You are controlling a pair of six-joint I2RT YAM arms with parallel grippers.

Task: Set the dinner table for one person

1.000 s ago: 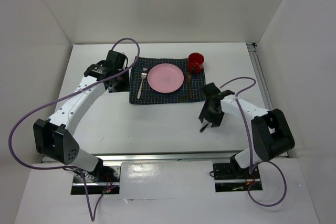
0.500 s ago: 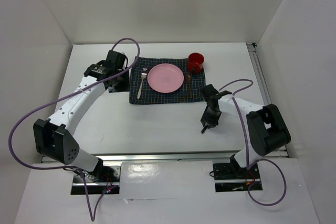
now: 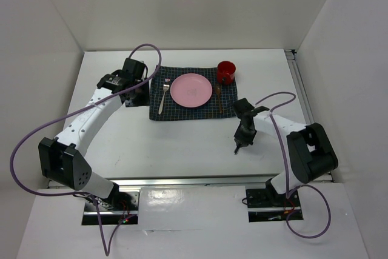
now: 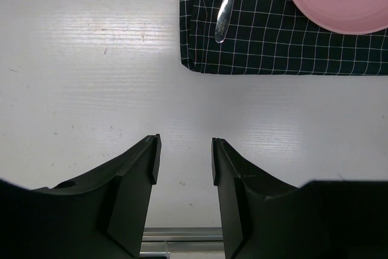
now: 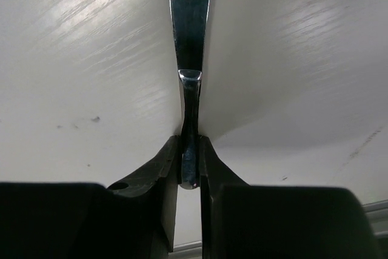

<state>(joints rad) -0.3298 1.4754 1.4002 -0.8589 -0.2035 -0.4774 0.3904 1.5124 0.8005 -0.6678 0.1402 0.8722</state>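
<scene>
Steel knife (image 5: pixel 189 40), blade cropped, pinched in right tool (image 5: pixel 190 165); left tool (image 4: pixel 183 162) spread.

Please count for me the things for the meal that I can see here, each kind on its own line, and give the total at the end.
plate: 1
mug: 1
fork: 1
spoon: 1
knife, in the jaws of the right gripper: 1
placemat: 1
Total: 6
</scene>
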